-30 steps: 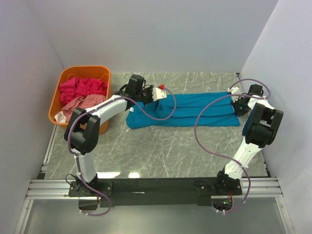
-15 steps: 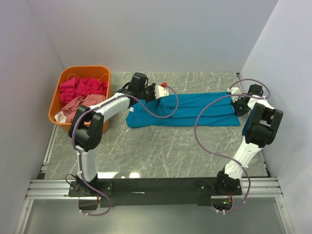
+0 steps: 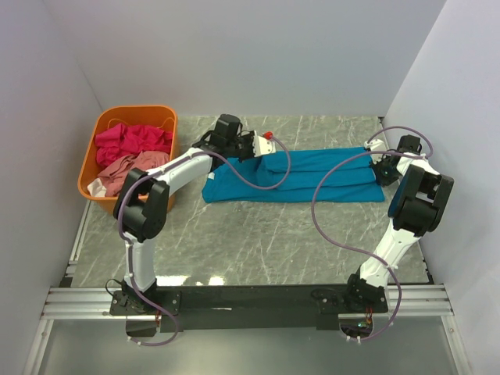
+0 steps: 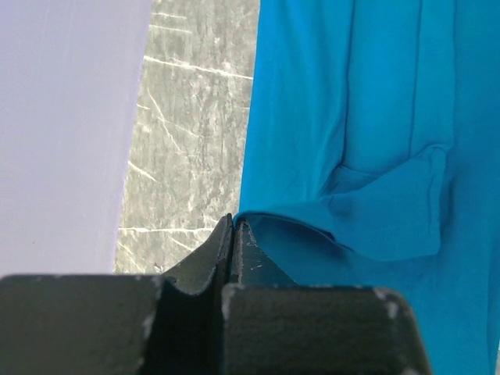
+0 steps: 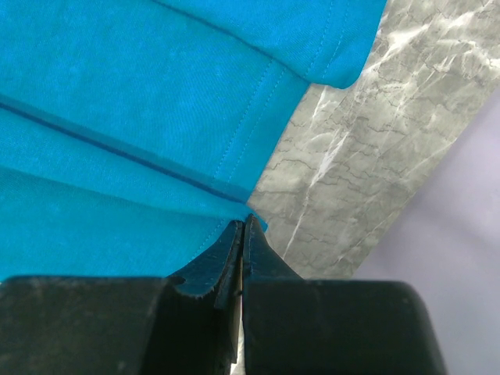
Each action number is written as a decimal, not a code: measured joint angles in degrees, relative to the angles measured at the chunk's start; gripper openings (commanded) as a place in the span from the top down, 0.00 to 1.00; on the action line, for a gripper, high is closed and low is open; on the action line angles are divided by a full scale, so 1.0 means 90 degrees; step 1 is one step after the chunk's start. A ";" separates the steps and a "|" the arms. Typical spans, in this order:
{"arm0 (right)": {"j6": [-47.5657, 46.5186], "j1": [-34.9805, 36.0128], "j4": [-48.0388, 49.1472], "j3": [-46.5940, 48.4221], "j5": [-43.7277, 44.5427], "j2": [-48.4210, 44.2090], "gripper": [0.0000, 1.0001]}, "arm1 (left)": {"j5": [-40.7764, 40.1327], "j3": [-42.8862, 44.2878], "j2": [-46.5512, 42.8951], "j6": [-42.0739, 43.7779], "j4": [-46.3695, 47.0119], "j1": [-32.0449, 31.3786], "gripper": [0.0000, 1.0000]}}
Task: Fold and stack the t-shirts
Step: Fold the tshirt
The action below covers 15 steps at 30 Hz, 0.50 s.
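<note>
Slowly, over the last second, the left gripper [image 3: 264,144] has drifted right and a little toward the back wall. Its jaws are pressed tight on an edge of the teal-blue t-shirt [image 3: 320,176], so a raised fold of cloth travels with it. The right gripper [image 3: 382,162] has not moved from the shirt's far right end, and it too is clamped fully closed, on the middle of that end's edge. That leaves the left end lying on the table, with a bit of cloth further in held up. This shirt lies as a long flat band on the marble table [image 3: 258,242], between the two arms. Counting up, there are three shirts. One is teal on the table, and the magenta-pink t-shirt [image 3: 129,139] and salmon-pink t-shirt [image 3: 131,166] are heaped in the single orange basket [image 3: 137,110]. Both look unfolded, so most of the job remains.
</note>
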 measured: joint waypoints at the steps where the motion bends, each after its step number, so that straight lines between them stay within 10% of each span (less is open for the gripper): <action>1: 0.0000 0.0000 0.0002 0.0000 0.0000 0.0000 0.99 | 0.0000 0.0010 0.0027 0.0000 0.0019 0.0000 1.00; 15: 0.0029 0.0000 0.0051 0.0000 0.0041 0.0002 0.99 | -0.0112 0.0102 0.0243 0.0049 0.0214 -0.0007 1.00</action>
